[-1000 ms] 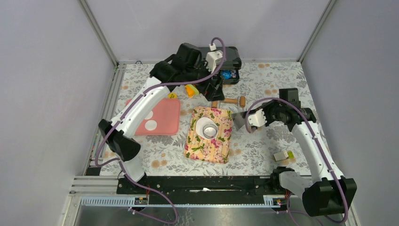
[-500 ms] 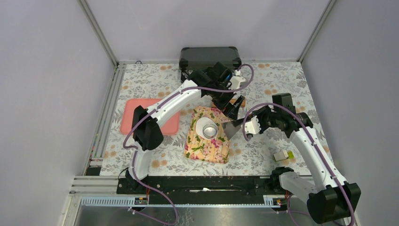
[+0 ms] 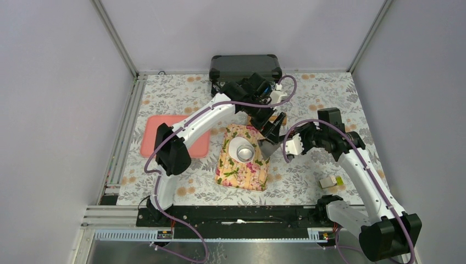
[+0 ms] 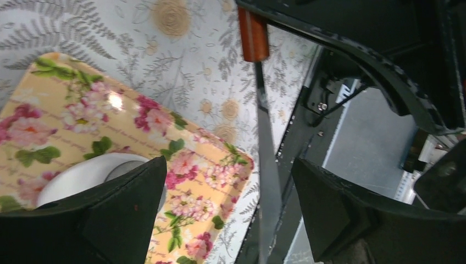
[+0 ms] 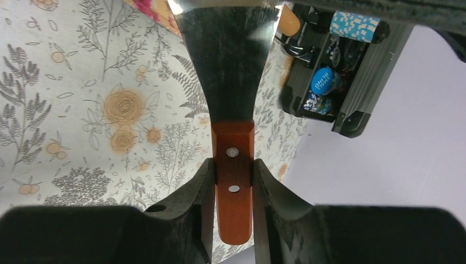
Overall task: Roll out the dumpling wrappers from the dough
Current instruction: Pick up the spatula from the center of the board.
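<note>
A flat white dumpling wrapper lies on the floral board under a round silver tin; it also shows in the left wrist view as a wrapper. No dough lumps are in view. My right gripper is shut on the wooden handle of a metal scraper, whose blade points at the board's right edge. My left gripper hangs open over the board's far right corner. The scraper blade stands edge-on between its jaws, nearer the right finger, touching neither.
A pink tray lies at the left, partly covered by the left arm. A black case with small blue items stands at the back. A white-and-green block rests at the front right.
The left arm swung from over the black case to the board's far right corner, now covering the tray's discs; its jaws narrowed slightly. The right gripper carried the scraper a little left.
</note>
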